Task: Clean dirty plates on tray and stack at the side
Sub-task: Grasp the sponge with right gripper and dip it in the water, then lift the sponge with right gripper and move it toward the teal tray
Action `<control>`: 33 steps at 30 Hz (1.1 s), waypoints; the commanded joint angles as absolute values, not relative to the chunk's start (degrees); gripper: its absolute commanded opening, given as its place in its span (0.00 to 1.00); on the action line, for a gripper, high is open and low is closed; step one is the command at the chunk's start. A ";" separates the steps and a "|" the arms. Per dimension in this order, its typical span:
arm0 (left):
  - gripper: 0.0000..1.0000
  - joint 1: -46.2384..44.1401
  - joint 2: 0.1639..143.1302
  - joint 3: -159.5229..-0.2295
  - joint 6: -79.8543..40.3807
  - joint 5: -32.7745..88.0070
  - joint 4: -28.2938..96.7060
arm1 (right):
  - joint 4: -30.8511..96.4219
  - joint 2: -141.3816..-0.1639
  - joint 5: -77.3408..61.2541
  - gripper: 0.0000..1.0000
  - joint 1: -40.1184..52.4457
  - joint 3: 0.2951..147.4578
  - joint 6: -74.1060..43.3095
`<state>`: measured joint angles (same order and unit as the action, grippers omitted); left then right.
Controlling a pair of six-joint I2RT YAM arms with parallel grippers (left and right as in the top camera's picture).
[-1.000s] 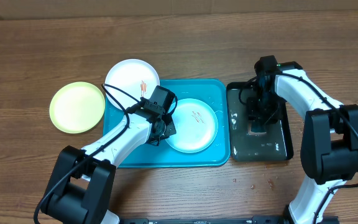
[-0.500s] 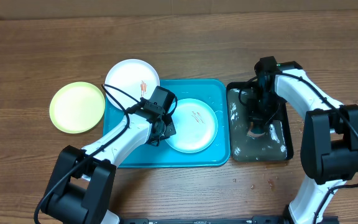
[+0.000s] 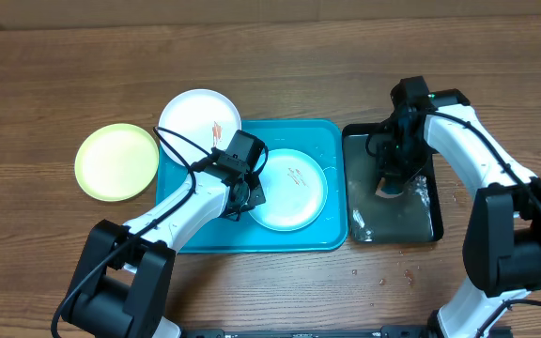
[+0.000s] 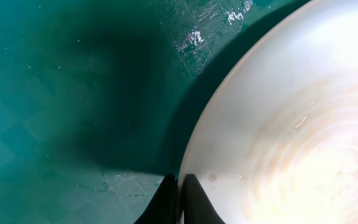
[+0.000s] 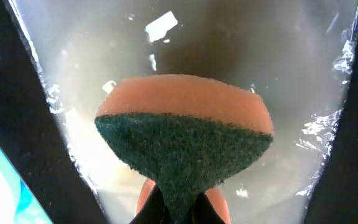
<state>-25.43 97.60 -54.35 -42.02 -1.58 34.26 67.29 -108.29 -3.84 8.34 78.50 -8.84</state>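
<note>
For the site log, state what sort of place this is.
Probably a robot test bench staging dishwashing, not a kitchen: brown wooden table, large turquoise rectangular plastic tray holding a smeared pale-blue round plate, wet black tray, orange-and-green sponge.

Turquoise tray [image 3: 308, 133] flat and wet, light blue plate [image 3: 289, 192] face-up in its right half with faint orange smears, white plate [image 3: 195, 115] with red-orange smear overlapping its upper-left corner, yellow-green plate [image 3: 116, 161] just left of it.
</note>
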 commanded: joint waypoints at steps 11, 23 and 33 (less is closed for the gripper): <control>0.04 -25.54 97.10 -53.39 -42.22 -3.40 34.87 | 71.37 -105.86 -3.73 0.04 8.29 82.89 -7.22; 0.04 -25.54 97.10 -53.39 -42.22 -3.40 34.85 | 65.76 -105.86 -4.16 0.04 8.34 76.79 -7.29; 0.04 -25.54 97.10 -53.39 -42.24 -3.38 34.81 | 60.40 -105.86 -4.67 0.17 8.69 71.68 -7.27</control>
<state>-25.43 97.60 -54.35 -42.02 -1.58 34.26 60.86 -108.16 -4.12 8.36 72.05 -7.53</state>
